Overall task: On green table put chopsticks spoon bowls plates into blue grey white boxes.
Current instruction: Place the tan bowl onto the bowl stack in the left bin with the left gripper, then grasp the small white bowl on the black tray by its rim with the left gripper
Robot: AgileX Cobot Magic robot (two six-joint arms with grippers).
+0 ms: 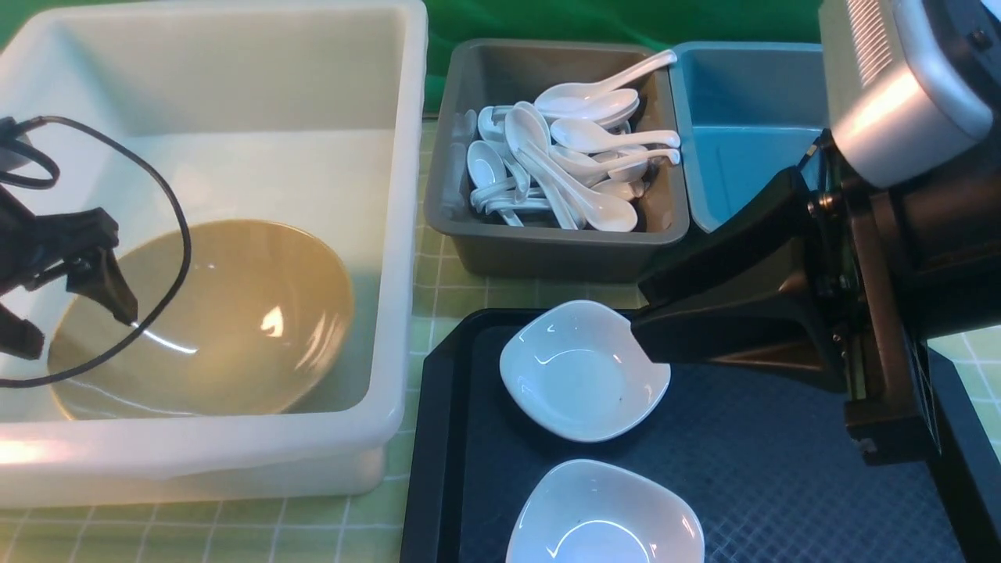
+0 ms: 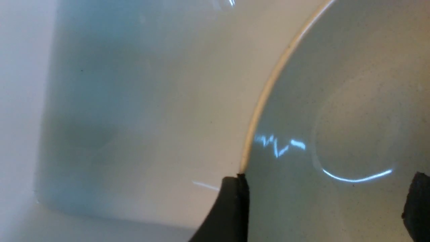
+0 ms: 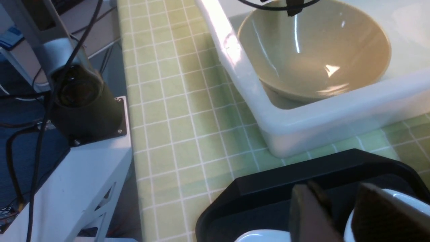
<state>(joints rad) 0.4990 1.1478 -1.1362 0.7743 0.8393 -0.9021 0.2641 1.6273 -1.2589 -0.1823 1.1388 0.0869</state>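
Note:
The tan bowl rests inside the big white box. My left gripper hangs open over the bowl's left rim. The left wrist view shows its fingers wide apart above the bowl. Two white plates lie on the black tray. My right gripper is high above the far plate's right edge, open. Several white spoons fill the grey box. The blue box stands behind my right arm. The chopsticks are out of view.
The green table shows between the white box and the tray. A black cable loops from my left arm over the bowl. An arm's base stands on a white mount at the table's near edge.

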